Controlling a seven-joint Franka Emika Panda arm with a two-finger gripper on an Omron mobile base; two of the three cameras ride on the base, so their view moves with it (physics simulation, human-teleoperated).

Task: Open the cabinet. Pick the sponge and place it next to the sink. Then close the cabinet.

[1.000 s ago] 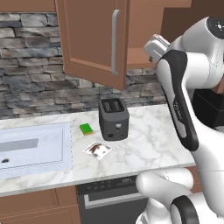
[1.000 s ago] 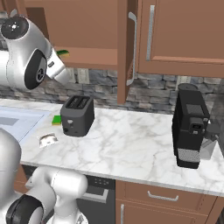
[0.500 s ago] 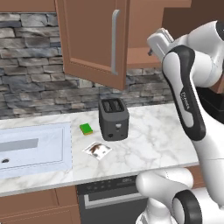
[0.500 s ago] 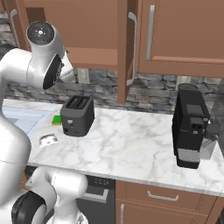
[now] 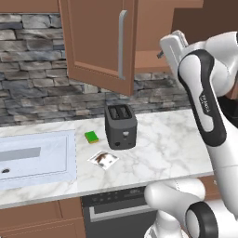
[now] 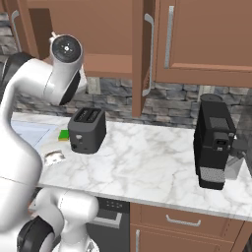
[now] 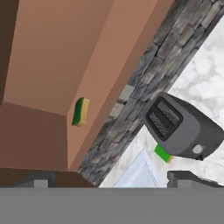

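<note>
Two dark fingertips (image 7: 39,180) show at the bottom edge of the hand view, far apart w/ nothing between them; gripper (image 7: 114,178) is spread wide, holding nothing.

Sponge (image 7: 80,112) sits upper-left of center in the hand view, inside the cabinet (image 7: 78,57), lying flat on the shelf floor near its front lip; green face w/ a tan-orange layer beside it. It lies above and left of the gap between the tips, well apart from both, no contact.

Left base view: cabinet door (image 5: 100,42) hangs open at upper center, silver bar handle (image 5: 122,42) on it. Arm's hand end is at upper right, up by the open cabinet front. Dark toaster (image 5: 120,125) stands mid-frame on the marble counter (image 5: 162,144); a brighter green sponge (image 5: 91,136) lies just left of it, a small packet (image 5: 103,159) below that. Sink (image 5: 35,158) is at lower left.

Right base view: black coffee machine (image 6: 214,142) at right on the counter, toaster at left-center, arm's white elbow at upper left.
</note>
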